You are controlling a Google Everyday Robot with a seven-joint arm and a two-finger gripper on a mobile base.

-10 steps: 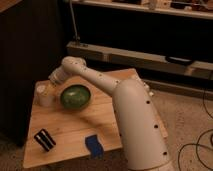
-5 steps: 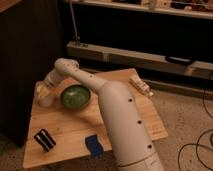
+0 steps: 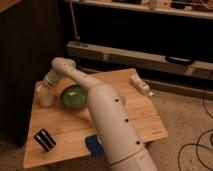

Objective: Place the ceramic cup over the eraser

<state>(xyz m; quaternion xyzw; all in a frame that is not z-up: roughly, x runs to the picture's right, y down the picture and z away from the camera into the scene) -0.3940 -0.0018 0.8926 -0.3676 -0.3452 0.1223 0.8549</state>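
Observation:
The white ceramic cup (image 3: 45,98) stands on the wooden table (image 3: 135,107) at the far left, beside the green bowl (image 3: 74,97). My gripper (image 3: 44,90) is at the end of the white arm, right on top of the cup. The black eraser (image 3: 44,139) with white stripes lies near the table's front left corner, well in front of the cup.
A blue block (image 3: 93,145) lies at the table's front edge, partly behind my arm. A pale long object (image 3: 141,86) lies at the back right of the table. A dark cabinet stands to the left, and a low shelf behind.
The arm has stretched further over the table and its near part has shifted left in the view. The gripper stays at the cup at the far left.

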